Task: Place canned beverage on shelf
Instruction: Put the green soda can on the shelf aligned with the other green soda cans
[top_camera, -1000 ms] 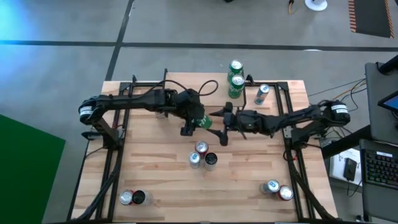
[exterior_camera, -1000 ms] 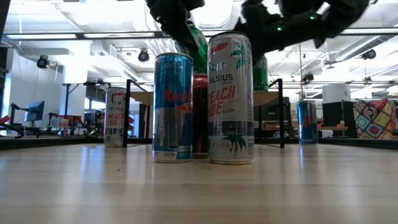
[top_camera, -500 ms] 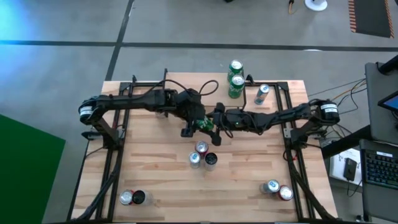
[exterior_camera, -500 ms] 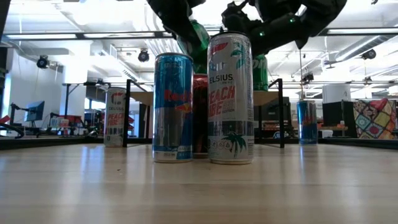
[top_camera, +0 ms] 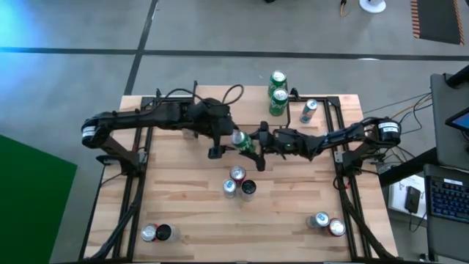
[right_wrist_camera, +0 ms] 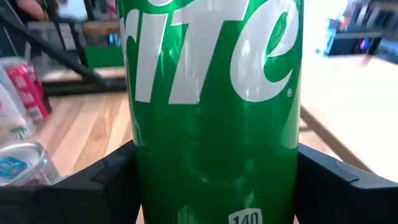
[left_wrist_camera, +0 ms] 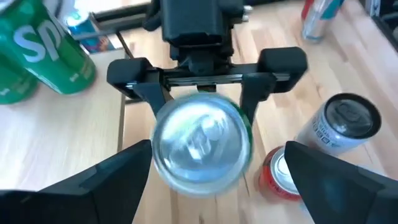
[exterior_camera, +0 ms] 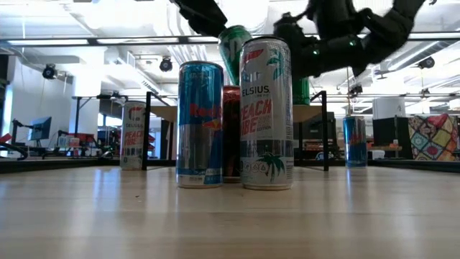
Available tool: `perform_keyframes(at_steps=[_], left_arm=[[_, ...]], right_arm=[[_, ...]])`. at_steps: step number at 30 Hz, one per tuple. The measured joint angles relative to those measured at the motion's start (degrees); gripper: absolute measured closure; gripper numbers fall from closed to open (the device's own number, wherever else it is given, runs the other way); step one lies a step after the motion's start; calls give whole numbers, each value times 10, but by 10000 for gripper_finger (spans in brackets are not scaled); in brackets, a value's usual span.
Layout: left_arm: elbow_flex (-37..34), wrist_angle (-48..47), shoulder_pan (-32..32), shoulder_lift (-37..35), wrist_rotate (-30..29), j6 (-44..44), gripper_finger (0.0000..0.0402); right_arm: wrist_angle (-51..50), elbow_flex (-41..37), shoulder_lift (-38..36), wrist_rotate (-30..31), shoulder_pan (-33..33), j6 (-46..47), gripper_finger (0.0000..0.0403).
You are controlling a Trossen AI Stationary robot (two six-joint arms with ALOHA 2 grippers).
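A green Sprite can (right_wrist_camera: 211,106) hangs in the air over the middle of the table (top_camera: 183,205). My right gripper (top_camera: 256,143) is shut on it, reaching in from the table's right. My left gripper (left_wrist_camera: 224,186) stands open just to the can's left, its fingers spread wide and apart from the can, whose silver top (left_wrist_camera: 200,148) faces it. The shelf (exterior_camera: 165,109), a wood board on black legs, stands at the far edge with two green cans (top_camera: 278,88) on it. My right gripper pinches the can's green side wall (left_wrist_camera: 246,121), near its bottom end, between its two fingers (left_wrist_camera: 142,93). The fingers come level from the table's right and lie across the can. The can is lifted clear of the table, tilted with its top toward my left gripper.
Three cans (top_camera: 239,183) stand together at the table's middle, below the grippers. Two cans (top_camera: 157,233) sit at the near left corner and two (top_camera: 327,224) at the near right. A blue can (top_camera: 308,110) stands at the far right.
My right gripper has taken hold of the can. My left gripper has opened, let go of the can and drawn back up and toward the table's left. The can stays in the air, now tipped so its top shows.
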Motion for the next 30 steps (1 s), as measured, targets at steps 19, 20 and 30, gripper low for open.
perform_keyframes(at_steps=[19, 20, 30], left_arm=[[-333, 665, 0, -40, 44, -41, 49], [-326, 666, 0, -30, 48, -44, 49], [-268, 664, 1, 51, 48, -73, 59]], right_arm=[[330, -114, 13, -31, -2, -41, 104], [328, -112, 13, -32, -2, -45, 104], [307, -98, 16, -32, 0, -61, 103]])
